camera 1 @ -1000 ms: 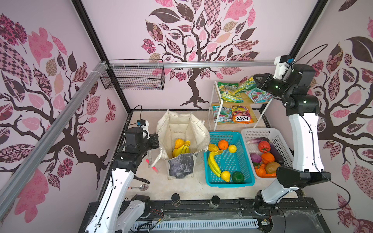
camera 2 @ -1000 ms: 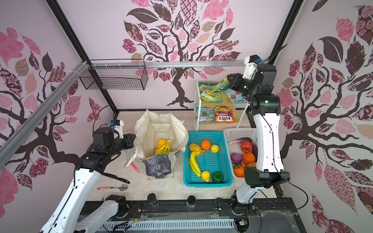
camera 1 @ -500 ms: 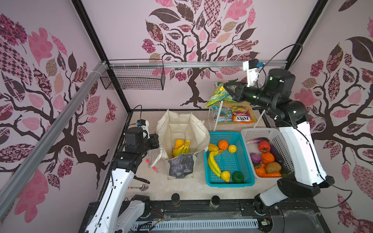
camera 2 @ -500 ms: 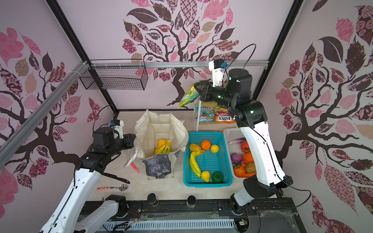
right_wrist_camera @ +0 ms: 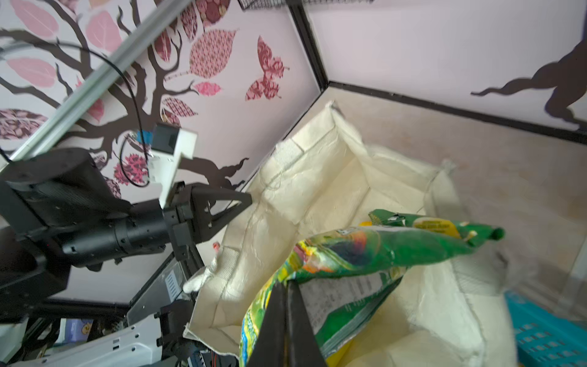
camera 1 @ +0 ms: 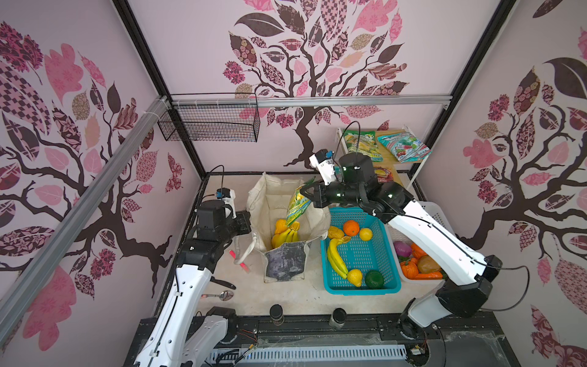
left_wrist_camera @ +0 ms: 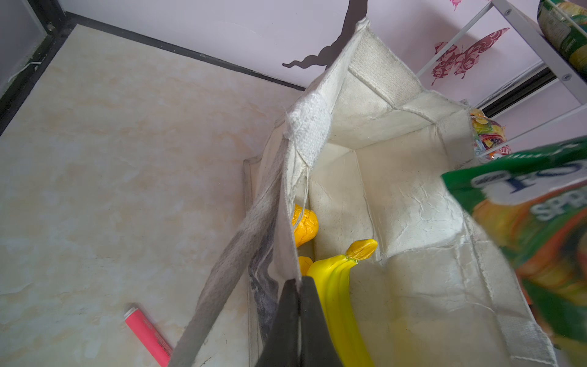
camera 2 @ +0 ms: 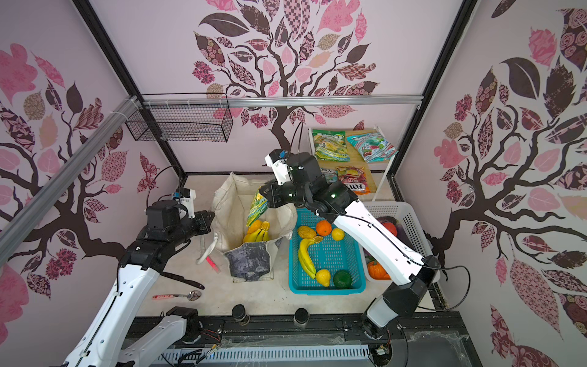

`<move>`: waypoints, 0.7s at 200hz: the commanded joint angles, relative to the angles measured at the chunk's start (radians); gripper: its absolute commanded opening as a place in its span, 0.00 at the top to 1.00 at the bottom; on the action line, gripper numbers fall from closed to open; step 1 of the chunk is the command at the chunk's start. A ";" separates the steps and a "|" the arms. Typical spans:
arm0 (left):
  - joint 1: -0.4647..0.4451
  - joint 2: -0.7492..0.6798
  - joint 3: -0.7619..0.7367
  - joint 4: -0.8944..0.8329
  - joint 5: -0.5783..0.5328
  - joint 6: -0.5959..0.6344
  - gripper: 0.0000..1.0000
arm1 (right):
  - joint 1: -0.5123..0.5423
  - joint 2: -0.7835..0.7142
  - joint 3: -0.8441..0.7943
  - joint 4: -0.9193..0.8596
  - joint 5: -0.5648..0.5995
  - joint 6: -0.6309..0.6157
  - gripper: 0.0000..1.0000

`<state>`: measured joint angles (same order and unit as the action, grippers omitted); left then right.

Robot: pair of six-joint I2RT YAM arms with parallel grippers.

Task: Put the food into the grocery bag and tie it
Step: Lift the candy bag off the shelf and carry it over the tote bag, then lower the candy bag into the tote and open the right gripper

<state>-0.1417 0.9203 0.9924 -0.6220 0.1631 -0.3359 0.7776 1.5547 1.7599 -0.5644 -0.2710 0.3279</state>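
Cream grocery bag (camera 1: 273,197), grey mottled print, green-yellow packet (camera 1: 297,208), yellow bananas (camera 1: 286,237), teal basket (camera 1: 359,290), perhaps pink pen (left_wrist_camera: 147,336)

Green-yellow snack packet (camera 1: 297,208) hangs over open cream tote (camera 1: 270,197) holding bananas (camera 1: 286,237).

In the left wrist view the green snack packet (left_wrist_camera: 536,241) is smeared with blur and runs off the picture's edge; I can't make out its full print. In the right wrist view its lower end is cut off, and the dark fingers of the right gripper (right_wrist_camera: 287,284) cover part of it. In both top views my right arm (camera 1: 428,235) hides much of the white basket (camera 1: 440,219) and the lower-shelf packets (camera 1: 382,174). The wall of the grocery bag (left_wrist_camera: 397,190) hides most of an orange-yellow fruit (left_wrist_camera: 306,222) inside.
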 commanded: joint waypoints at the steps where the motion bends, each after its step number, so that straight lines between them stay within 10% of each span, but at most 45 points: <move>1: 0.003 -0.002 -0.025 0.011 0.018 0.014 1.00 | 0.025 -0.018 -0.056 0.122 0.013 0.042 1.00; 140: 0.003 -0.001 -0.026 0.011 0.030 0.013 1.00 | 0.070 0.366 -0.045 0.324 -0.042 0.054 1.00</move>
<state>-0.1417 0.9211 0.9924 -0.6220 0.1749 -0.3359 0.8398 1.8565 1.6192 -0.3096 -0.2890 0.3962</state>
